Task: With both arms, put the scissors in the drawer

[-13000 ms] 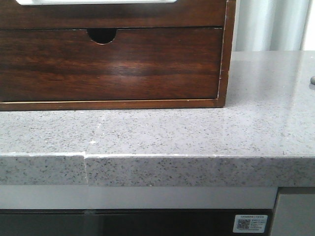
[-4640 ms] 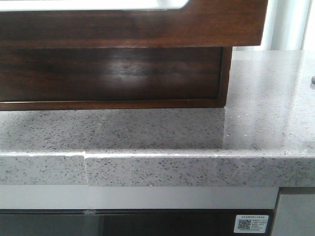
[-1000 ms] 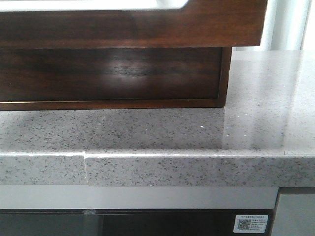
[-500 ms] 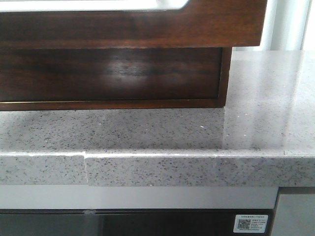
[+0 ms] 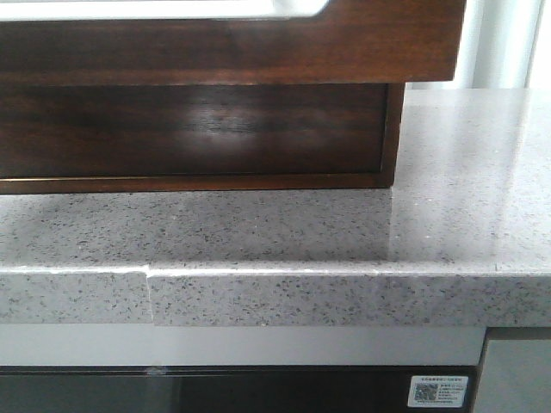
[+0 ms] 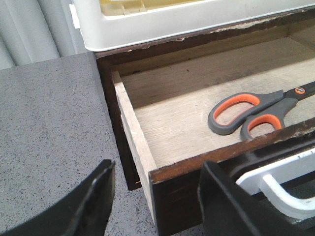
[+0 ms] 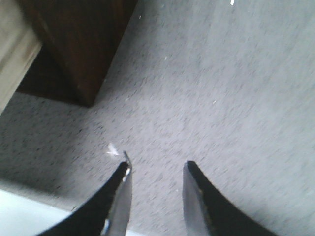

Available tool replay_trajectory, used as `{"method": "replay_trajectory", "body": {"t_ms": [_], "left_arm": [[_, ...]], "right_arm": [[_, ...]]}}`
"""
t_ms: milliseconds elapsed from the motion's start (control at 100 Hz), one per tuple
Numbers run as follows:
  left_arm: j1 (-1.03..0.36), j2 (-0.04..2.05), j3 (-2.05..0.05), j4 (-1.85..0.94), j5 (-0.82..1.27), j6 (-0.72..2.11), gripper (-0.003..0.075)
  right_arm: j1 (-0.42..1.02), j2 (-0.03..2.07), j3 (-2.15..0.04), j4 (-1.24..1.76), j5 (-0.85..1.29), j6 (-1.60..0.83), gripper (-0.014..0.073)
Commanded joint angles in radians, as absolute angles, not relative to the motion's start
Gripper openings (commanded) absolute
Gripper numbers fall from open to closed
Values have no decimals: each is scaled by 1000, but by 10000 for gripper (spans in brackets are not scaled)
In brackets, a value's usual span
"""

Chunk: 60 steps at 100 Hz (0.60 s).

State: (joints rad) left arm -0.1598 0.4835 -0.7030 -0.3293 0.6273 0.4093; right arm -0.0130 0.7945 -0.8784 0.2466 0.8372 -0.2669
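Observation:
The dark brown drawer [image 5: 232, 52] is pulled out and overhangs the cabinet's lower front. In the left wrist view its pale wooden floor [image 6: 182, 123] is open to view. The grey scissors with orange-lined handles [image 6: 251, 110] lie flat inside it, near the front wall. My left gripper [image 6: 157, 169] is open, its jaws wide apart on either side of the drawer's front corner, and holds nothing. My right gripper [image 7: 157, 166] is open and empty over the grey countertop [image 7: 221, 98], beside a dark cabinet corner [image 7: 83, 49].
The drawer cabinet [image 5: 198, 129] stands on a speckled grey stone countertop [image 5: 301, 232] with a front edge close to the camera. A white plastic box [image 6: 172, 19] sits on top of the cabinet. Bare countertop [image 6: 49, 123] lies beside the cabinet.
Since 13 s ago the upper drawer has come out over the notched drawer. A small dark thing at the counter's right edge is gone. Nothing has moved in the last second.

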Motion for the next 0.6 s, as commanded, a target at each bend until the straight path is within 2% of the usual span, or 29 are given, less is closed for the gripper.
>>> {"method": "replay_trajectory", "body": {"t_ms": [0,130,320,390,590], "left_arm": [[-168,489,-736,-348,559,398,368],[-168,489,-736,-348,559,398,368],[-168,489,-736,-351,559,398,346],[-168,489,-736,-361,559,397,282],[-168,489,-736,-376,559,395,0]], "right_arm": [[-20,715,-814,292,716,-260,210],[-20,627,-725,283,680,-260,210],[-20,594,-711,267,675,-260,200],[-20,596,-711,267,675,-260,148],[-20,596,-711,267,674,-262,-65]]}}
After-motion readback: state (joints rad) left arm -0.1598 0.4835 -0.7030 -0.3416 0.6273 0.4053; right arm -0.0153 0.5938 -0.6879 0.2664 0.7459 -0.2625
